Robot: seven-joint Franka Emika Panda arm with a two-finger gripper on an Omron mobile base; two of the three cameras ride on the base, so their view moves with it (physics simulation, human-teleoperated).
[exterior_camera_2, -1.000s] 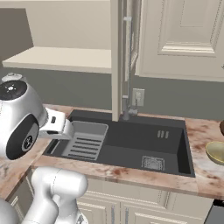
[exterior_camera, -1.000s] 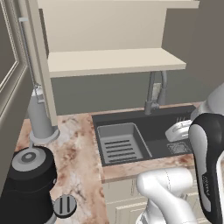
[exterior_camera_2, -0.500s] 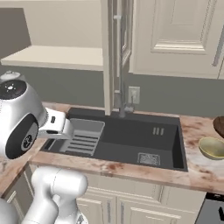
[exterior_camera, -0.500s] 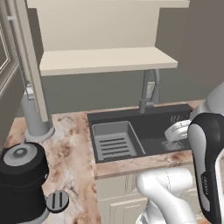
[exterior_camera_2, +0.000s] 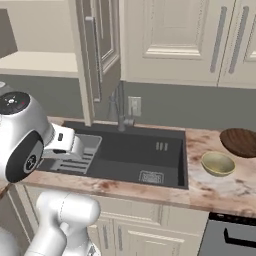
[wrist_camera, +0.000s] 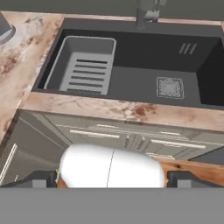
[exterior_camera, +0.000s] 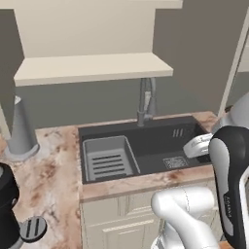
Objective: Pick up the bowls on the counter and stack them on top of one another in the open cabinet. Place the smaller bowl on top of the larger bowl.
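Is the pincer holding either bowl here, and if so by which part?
Nothing is held. The pincer is open over the sink front; both bowls, tan and brown, sit on the counter.

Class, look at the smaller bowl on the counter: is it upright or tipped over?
Upright. The smaller bowl sits on the counter with its round opening facing up, beside the larger bowl.

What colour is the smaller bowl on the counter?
Pale olive-tan; the smaller bowl shows best in the right base view.

Grey wall [exterior_camera: 194, 53], dark sink [exterior_camera_2: 145, 155]
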